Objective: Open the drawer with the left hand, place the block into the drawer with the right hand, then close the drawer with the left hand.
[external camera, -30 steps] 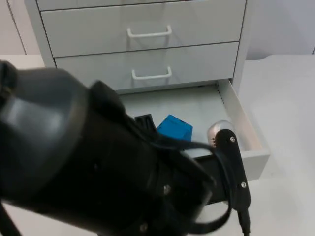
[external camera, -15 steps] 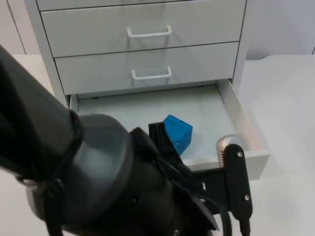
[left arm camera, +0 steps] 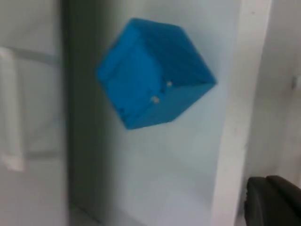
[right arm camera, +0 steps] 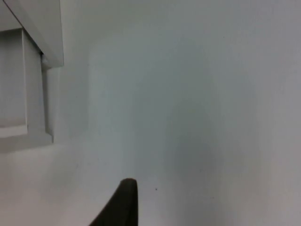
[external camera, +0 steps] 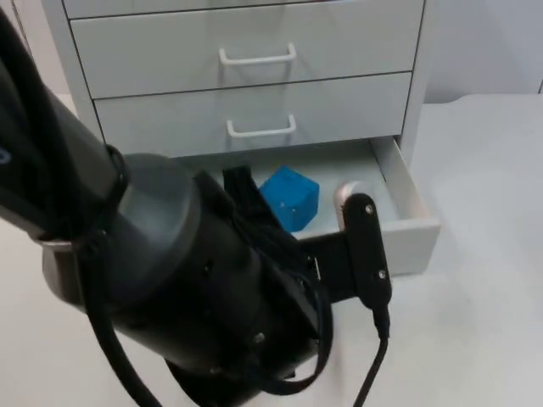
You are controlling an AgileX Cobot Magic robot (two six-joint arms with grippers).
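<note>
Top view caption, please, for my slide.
Blue cube block lies in the half-open white bottom drawer, left arm in front.

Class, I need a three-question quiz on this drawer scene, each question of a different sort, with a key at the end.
1. True or false: the blue block lies inside the bottom drawer.
2. Multiple choice: how many white handles on the closed drawer fronts above show in the top view? A) one B) two C) four
3. Fill in: the bottom drawer stands partly ____.

Key: 1 true; 2 B, the upper handle and the lower handle; 3 open. The left gripper sits at the drawer's front panel; the right gripper waits over the white table.
</note>
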